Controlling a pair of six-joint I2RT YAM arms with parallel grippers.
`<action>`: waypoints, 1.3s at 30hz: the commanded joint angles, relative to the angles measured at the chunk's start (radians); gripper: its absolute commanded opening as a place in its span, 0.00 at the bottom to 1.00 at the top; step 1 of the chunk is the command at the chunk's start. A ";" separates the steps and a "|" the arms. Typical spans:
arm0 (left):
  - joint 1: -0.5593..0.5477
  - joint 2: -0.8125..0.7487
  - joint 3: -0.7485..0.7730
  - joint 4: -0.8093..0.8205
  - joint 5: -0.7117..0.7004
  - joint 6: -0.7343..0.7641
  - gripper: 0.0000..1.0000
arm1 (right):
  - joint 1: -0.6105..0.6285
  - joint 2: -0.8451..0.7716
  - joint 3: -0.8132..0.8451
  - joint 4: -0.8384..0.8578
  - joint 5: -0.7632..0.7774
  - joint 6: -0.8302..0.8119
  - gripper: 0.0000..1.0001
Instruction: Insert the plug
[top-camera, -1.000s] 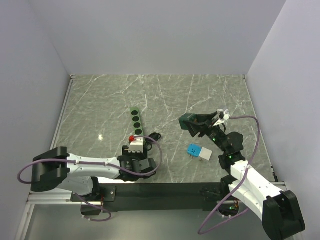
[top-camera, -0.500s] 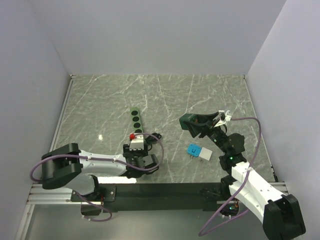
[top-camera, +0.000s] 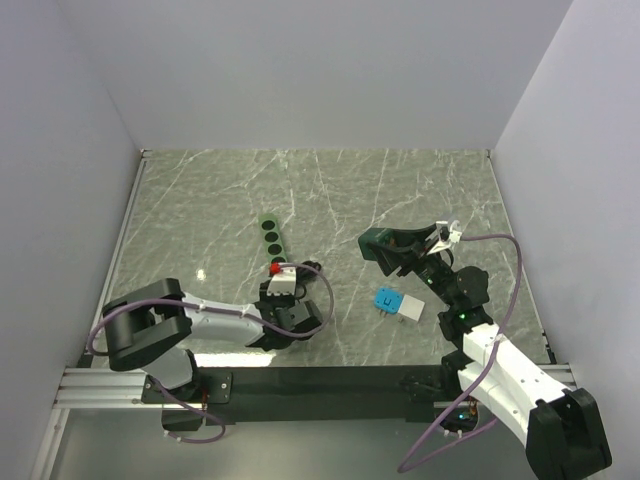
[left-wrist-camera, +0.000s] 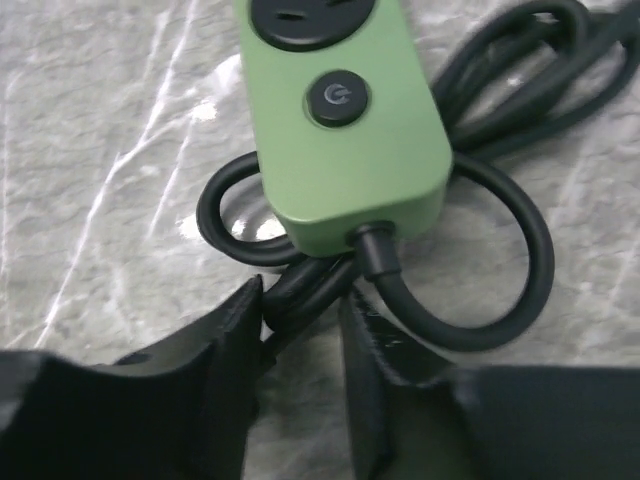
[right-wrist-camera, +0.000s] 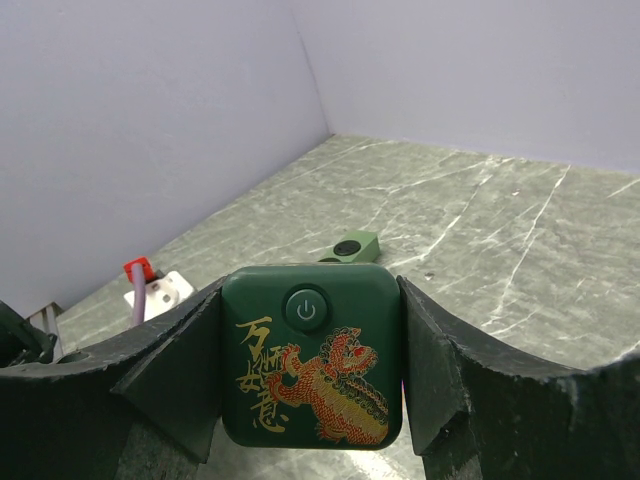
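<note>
My left hand (left-wrist-camera: 300, 298) pinches the black cord (left-wrist-camera: 520, 250) beside the green power strip (left-wrist-camera: 345, 150) on the tabletop (left-wrist-camera: 110, 140), while my right hand (right-wrist-camera: 310, 300) clamps the dark green plug (right-wrist-camera: 312, 395).

The left claw (left-wrist-camera: 300, 297) and right claw (right-wrist-camera: 310, 300) have matt black, wedge-shaped fingers (left-wrist-camera: 195, 370). Behind them, the left arm (top-camera: 215, 318) and right arm (top-camera: 510, 365) wear white shells with black joints and black bases. A mauve cable (top-camera: 490, 237) loops behind each claw; green lights (top-camera: 462, 318) dot the right arm.
</note>
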 joint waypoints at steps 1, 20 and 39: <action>0.008 0.045 0.032 0.074 0.117 0.010 0.37 | 0.007 -0.013 0.030 0.043 0.012 -0.019 0.00; 0.173 0.204 0.287 0.621 0.553 0.172 0.20 | 0.007 -0.044 0.021 0.018 0.031 -0.029 0.00; 0.253 0.344 0.448 0.760 0.703 0.304 0.64 | 0.007 -0.088 0.090 -0.187 0.238 -0.074 0.00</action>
